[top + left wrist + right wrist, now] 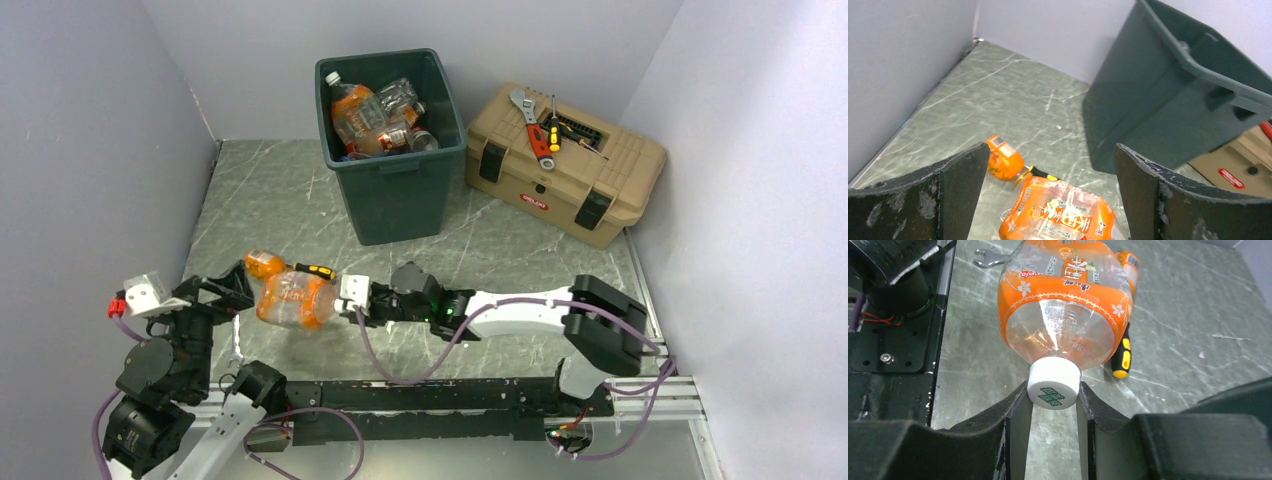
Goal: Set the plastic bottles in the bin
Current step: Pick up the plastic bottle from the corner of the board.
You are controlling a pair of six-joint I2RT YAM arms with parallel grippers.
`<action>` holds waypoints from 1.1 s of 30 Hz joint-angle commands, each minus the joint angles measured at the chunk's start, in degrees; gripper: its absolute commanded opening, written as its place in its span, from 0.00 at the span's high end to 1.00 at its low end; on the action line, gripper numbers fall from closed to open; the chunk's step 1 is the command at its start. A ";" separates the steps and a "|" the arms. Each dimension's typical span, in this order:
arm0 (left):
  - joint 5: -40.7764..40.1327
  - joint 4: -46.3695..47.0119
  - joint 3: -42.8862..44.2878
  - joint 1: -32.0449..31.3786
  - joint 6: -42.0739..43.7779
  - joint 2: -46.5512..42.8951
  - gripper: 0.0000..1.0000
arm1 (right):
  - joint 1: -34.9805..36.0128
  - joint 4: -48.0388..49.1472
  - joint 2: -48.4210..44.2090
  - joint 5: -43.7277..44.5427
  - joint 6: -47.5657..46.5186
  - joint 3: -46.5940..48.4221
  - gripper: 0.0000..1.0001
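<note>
Horizontally, orange bottle points cap-first into clamping right claw; left claw apart.

Toward the near left corner of the table, the right claw grips the cap end of a large orange-labelled clear plastic bottle. A tall dark green plastic bin by the far edge holds several bottles.

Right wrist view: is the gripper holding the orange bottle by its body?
No, the right gripper pinches the orange bottle by its white cap; the body sticks out beyond it.
</note>
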 commanded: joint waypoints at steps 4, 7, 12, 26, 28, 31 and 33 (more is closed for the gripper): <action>27.88 6.26 2.66 0.17 9.18 13.88 0.01 | 2.93 -1.29 -13.27 8.84 4.06 -8.27 1.00; 37.55 5.83 4.61 0.21 11.91 18.00 0.01 | 3.46 -3.24 -20.62 10.98 6.31 -12.70 1.00; 50.45 7.53 7.28 0.17 21.46 18.23 0.01 | 3.47 -9.72 -34.98 14.38 11.27 -19.10 1.00; 68.26 -5.32 13.34 0.14 55.37 24.74 0.01 | -4.84 -28.89 -42.44 13.66 34.26 -11.44 1.00; 68.44 -7.03 15.29 -1.27 56.89 26.66 0.01 | -7.65 -29.70 -42.70 9.41 36.37 -10.17 1.00; 70.30 -8.07 16.02 -1.70 56.99 29.18 0.01 | -8.98 -31.48 -42.42 7.91 38.01 -7.70 1.00; 72.70 -7.71 15.19 -1.84 56.57 30.56 0.01 | -9.01 -32.77 -41.36 7.08 38.49 -5.62 1.00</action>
